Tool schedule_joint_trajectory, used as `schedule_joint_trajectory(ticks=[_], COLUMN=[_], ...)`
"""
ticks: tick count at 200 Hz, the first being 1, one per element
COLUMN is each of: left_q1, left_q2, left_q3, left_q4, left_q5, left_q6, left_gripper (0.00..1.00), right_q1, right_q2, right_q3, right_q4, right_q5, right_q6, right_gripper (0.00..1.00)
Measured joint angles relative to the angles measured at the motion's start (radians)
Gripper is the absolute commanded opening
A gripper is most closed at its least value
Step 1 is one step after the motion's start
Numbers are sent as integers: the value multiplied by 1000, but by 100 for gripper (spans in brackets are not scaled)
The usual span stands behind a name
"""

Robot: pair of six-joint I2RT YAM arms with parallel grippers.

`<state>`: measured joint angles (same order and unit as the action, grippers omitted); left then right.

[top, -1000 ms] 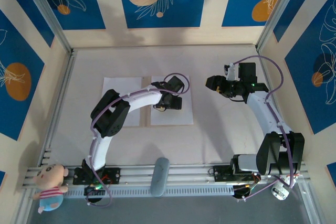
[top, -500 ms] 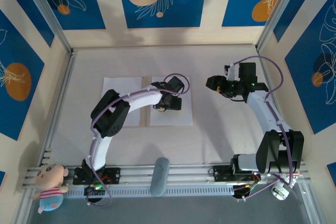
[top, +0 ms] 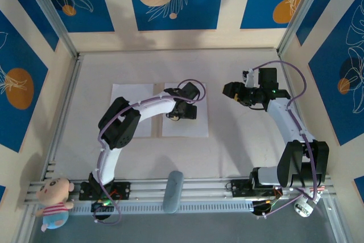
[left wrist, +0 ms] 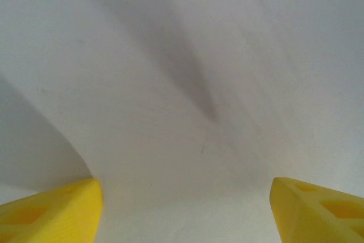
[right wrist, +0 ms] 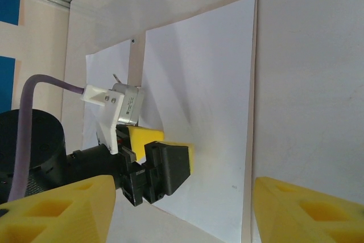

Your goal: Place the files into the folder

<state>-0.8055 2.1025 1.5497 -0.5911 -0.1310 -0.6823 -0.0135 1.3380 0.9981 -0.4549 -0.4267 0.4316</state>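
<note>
From above, the two files lie flat side by side on the table (top: 244,140), a left sheet (top: 128,95) and a right sheet (top: 196,126). The left gripper (top: 176,116) is over the middle of the right sheet. The right gripper (top: 227,90) hangs just past that sheet's right edge, above bare table.

The right wrist view adds a narrow tan strip of the folder (right wrist: 137,61) showing between the sheets, and the left gripper's yellow fingers low on the right sheet.

The left wrist view shows its jaws wide apart with plain white paper between them and nothing pinched; whether the tips touch the paper cannot be told. The right jaws are also apart and empty, with the right sheet lying ahead of them.
</note>
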Motion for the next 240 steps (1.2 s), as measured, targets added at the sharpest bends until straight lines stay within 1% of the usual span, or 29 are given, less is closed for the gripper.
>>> schedule_joint_trajectory(ticks=[33, 62, 94, 117, 142, 160, 179, 199, 240], left_q1=[0, 3, 30, 88, 192, 266, 327, 354, 359], left_q2=[-9, -55, -133, -198, -257, -271, -271, -271, -272], left_q3=[29, 34, 34, 20, -27, -69, -108, -129, -146], left_q4=[-24, -47, -69, -68, -43, -18, 1, 10, 36], left_q5=[0, 3, -1, -2, 6, 34, 60, 82, 117], left_q6=[7, 12, 37, 46, 57, 60, 61, 61, 61], left_gripper=[78, 78, 79, 80, 80, 82, 82, 82, 82], right_q1=[6, 24, 89, 166, 241, 275, 289, 293, 302], right_q2=[21, 45, 87, 153, 244, 306, 359, 408, 460], right_q3=[-19, -34, -55, -62, -62, -61, -55, -32, 1], right_q4=[25, 41, 95, 141, 191, 219, 235, 254, 276], right_q5=[-5, -4, 3, 18, 43, 63, 84, 96, 113], right_q6=[12, 24, 50, 76, 103, 120, 135, 147, 159], right_gripper=[65, 65, 64, 63, 63, 63, 63, 63, 62])
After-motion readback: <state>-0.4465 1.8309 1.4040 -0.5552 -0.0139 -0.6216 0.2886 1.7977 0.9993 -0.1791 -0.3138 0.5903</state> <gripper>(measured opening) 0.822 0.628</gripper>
